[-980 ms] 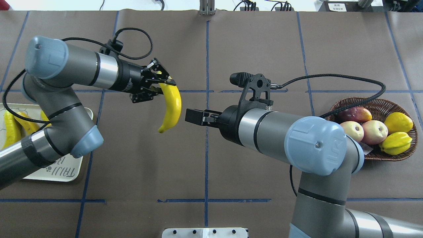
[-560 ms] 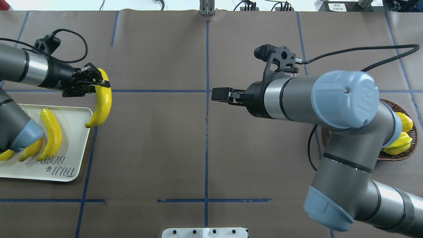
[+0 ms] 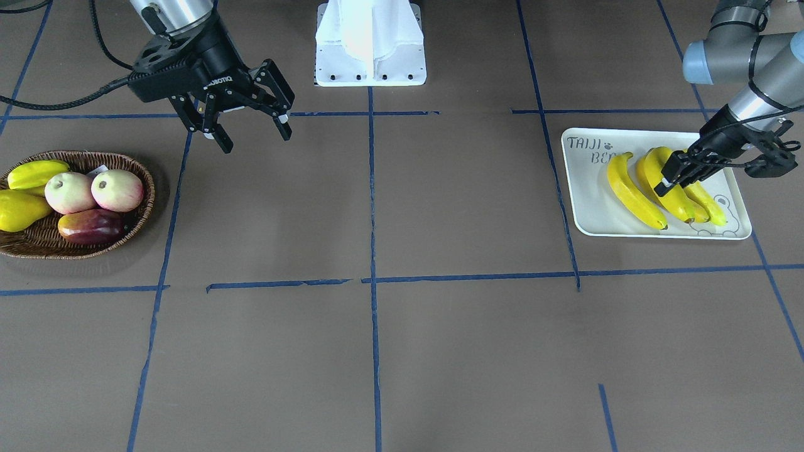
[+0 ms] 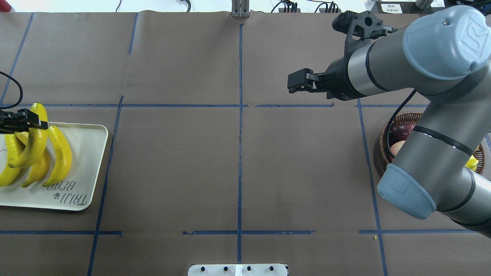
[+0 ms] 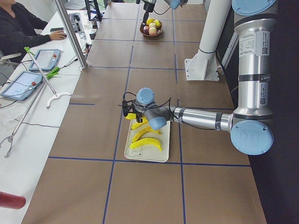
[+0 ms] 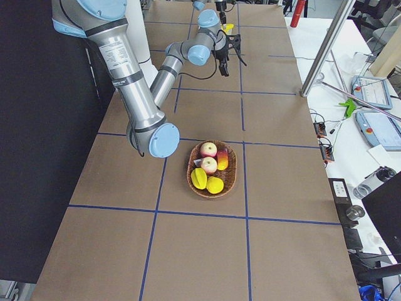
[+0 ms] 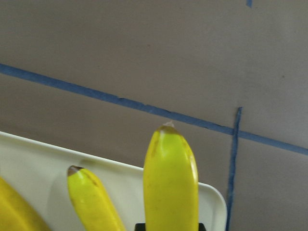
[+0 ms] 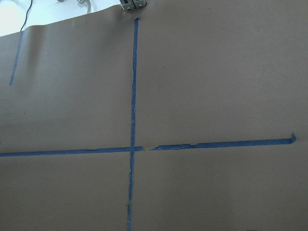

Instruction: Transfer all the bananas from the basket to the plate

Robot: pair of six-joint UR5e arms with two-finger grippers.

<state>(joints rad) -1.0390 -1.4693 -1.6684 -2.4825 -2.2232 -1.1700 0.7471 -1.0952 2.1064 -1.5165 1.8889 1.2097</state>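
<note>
1. The left tool point(image 4: 35, 123), clamped on the held banana point(image 4: 34, 145), is now at the overhead view's left edge, no longer over the middle of the worktop point(image 4: 238, 172).
2. The held banana now hangs over the plate point(image 4: 92, 161) and the three bananas point(image 4: 61, 153) lying there, instead of beyond its rim.
3. The right tool point(image 4: 297, 82) sits farther back and to the right, and its arm now hides most of the basket point(image 4: 383, 138).

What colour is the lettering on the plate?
The lettering is grey, on the white plate; the exterior front-facing view shows it best.
</note>
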